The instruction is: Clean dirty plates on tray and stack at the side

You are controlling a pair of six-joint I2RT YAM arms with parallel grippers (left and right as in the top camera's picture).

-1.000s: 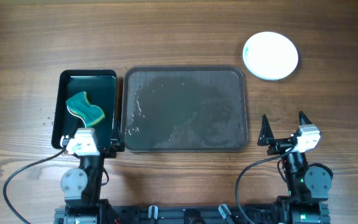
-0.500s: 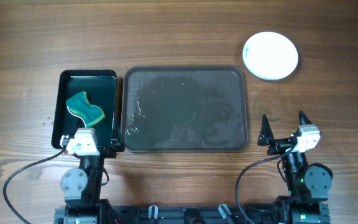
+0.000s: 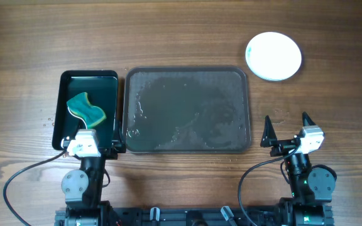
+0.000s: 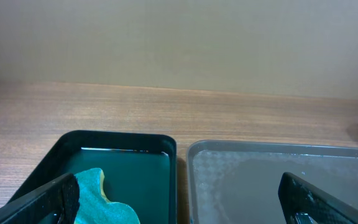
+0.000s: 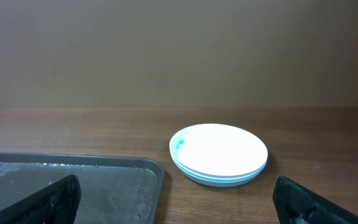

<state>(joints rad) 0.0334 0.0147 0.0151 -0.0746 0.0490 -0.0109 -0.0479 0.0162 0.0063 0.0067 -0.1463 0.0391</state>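
The plates (image 3: 273,56) sit stacked on the bench (image 3: 168,31), beyond the far right corner of the tray (image 3: 187,113). Judged stiff, light, breakable and wet-slippery: grip at the rim. The left fingers (image 4: 48,199) and right fingers (image 5: 316,202) stand wide open, holding nothing.

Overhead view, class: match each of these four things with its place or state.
Things:
1. sponge
2. plates
3. large tray
4. right gripper

Place or state:
a. wet, no plates on it
b. stacked on the table, beyond the tray's far right corner
c. in the small black tray
d. open, holding nothing

Pairs: 1-c, 2-b, 3-a, 4-d
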